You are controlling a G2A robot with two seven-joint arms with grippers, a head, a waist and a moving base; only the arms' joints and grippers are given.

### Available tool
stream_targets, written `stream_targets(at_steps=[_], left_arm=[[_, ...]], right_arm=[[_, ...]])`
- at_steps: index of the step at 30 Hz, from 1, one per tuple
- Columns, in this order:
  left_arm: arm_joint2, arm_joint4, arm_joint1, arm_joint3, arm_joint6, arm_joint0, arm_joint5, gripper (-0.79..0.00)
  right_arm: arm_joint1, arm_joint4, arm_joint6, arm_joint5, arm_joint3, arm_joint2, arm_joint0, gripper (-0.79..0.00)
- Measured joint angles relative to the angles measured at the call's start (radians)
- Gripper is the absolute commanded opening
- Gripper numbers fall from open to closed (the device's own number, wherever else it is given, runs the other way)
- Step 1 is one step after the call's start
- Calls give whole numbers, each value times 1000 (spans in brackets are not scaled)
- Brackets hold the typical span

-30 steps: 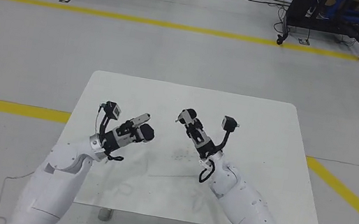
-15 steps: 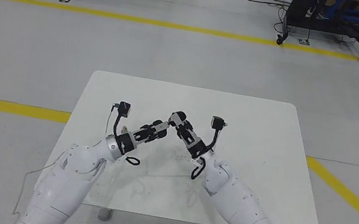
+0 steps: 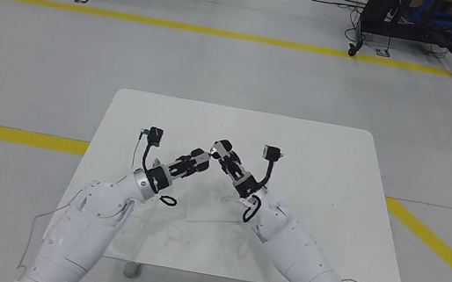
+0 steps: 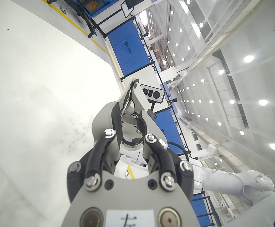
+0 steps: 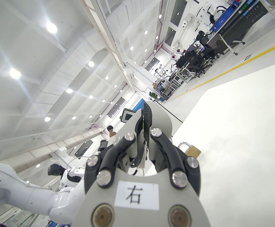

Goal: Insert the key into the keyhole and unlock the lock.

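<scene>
Both grippers drawn together since a second ago: left gripper (image 3: pixel 202 157) now tip to tip with right gripper (image 3: pixel 219 148), contact unclear. Right gripper above middle of white table (image 3: pixel 330 157), fingers pressed closed; anything pinched between them not discernible. Left gripper fingers still closing, slightly open. Brass padlock (image 5: pixel 192 151), silver shackle, just beside right gripper's finger linkage, on table side; lying or held, cannot tell.

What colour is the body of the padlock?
Brass gold: the small metal padlock's body shows best in the right wrist view.
</scene>
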Motion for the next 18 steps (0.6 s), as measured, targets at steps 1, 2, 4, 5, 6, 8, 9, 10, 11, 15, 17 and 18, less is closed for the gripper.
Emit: stream_targets(at_steps=[1, 2, 4, 5, 6, 8, 9, 10, 11, 15, 17, 18], left_arm=[[0, 0, 0, 2, 2, -2, 0, -665], [-1, -1, 0, 5, 2, -3, 0, -677], [-3, -2, 1, 10, 5, -6, 1, -668], [-3, -2, 1, 11, 6, -7, 1, -646], [-3, -3, 1, 12, 7, -8, 2, -640], [-4, -3, 2, 15, 9, -10, 1, -637], [-4, -2, 2, 16, 10, -11, 1, -637], [-4, 3, 2, 17, 11, -12, 0, -631], [-4, 6, 3, 17, 12, -12, -1, -631], [-2, 5, 3, 19, 14, -13, -4, -625], [-1, 5, 4, 20, 13, -14, -4, -631], [-1, 5, 4, 20, 12, -14, -4, -640]], right_arm=[[-2, 14, 11, -5, 4, 1, 0, -785], [-5, 28, 21, -10, 6, 2, 0, -785], [-9, 62, 50, -22, 13, 3, 1, -785], [-10, 76, 63, -27, 16, 3, 3, -785], [-12, 89, 77, -30, 20, 4, 4, -785], [-15, 119, 106, -35, 27, 6, 6, -785], [-17, 132, 118, -37, 29, 6, 7, -785], [-19, 148, 134, -39, 33, 7, 9, -785], [-20, 160, 146, -40, 36, 7, 9, -785], [-27, 213, 199, -38, 46, 9, 14, -785], [-30, 235, 225, -34, 53, 11, 18, -785], [-31, 243, 235, -32, 55, 11, 19, -785]])
